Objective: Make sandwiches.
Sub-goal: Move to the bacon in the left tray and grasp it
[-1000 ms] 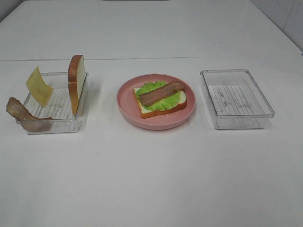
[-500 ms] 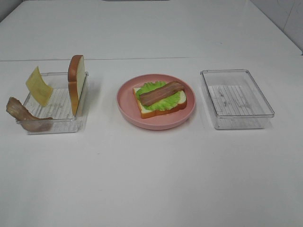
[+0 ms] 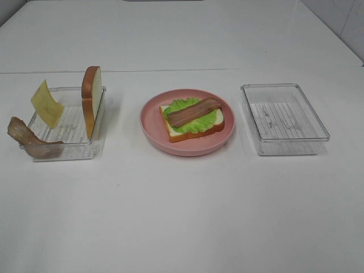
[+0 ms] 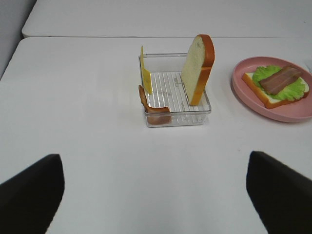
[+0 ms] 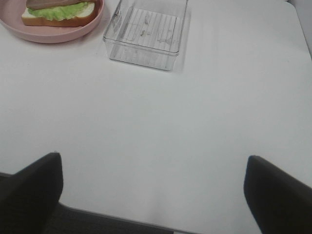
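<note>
White tabletop (image 3: 182, 216) fills nearly the whole overhead view: plain, matte, no cloth. A thin seam (image 3: 170, 71) runs straight across the far part. Beyond it sits a second white surface (image 3: 182, 34), a bit glossier, w/ a soft sheen. Far right corner shows a pale wall (image 3: 348, 20) w/ faint grid lines, prob. tiles, too small to be sure. Far left corner has a grey strip (image 3: 8, 7) past the table edge. Left wrist cam catches a rounded corner (image 4: 25, 45) of the top. Right wrist cam shows the table's edge, w/ a dark grey area (image 5: 97, 225) under it. Light is even and soft, and shadows are short and faint.
</note>
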You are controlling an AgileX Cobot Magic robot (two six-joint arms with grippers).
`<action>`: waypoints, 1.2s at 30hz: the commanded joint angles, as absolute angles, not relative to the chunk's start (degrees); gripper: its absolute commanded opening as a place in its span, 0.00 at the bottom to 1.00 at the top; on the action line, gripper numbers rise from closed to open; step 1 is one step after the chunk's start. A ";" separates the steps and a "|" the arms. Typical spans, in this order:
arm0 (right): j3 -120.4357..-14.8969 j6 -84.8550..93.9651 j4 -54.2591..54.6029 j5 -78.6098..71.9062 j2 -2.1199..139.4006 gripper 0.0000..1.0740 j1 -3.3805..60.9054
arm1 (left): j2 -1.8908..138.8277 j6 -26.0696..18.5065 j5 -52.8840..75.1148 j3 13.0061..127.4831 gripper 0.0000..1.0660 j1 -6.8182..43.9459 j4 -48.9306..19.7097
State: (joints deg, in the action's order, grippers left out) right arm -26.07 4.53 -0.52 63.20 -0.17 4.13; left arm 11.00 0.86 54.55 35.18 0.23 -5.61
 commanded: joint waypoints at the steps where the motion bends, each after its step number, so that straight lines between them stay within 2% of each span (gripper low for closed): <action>1: -26.01 4.76 -0.52 62.97 -2.29 0.92 3.84 | 19.48 1.43 51.57 38.22 0.87 0.11 -5.73; 14: -26.01 4.76 -0.52 62.97 -2.29 0.92 3.84 | 42.91 1.38 49.27 47.27 0.87 0.11 -2.81; 16: -26.01 4.76 -0.52 62.97 -2.23 0.92 3.84 | 50.13 1.38 49.33 50.02 0.87 0.11 -1.83; 36: -26.01 4.76 -0.52 62.97 -2.23 0.92 3.84 | 80.27 1.55 45.55 59.13 0.87 0.11 -1.15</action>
State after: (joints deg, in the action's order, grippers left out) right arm -26.07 4.53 -0.52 63.20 -0.17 4.13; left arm 79.58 1.03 46.41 58.79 0.23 -1.15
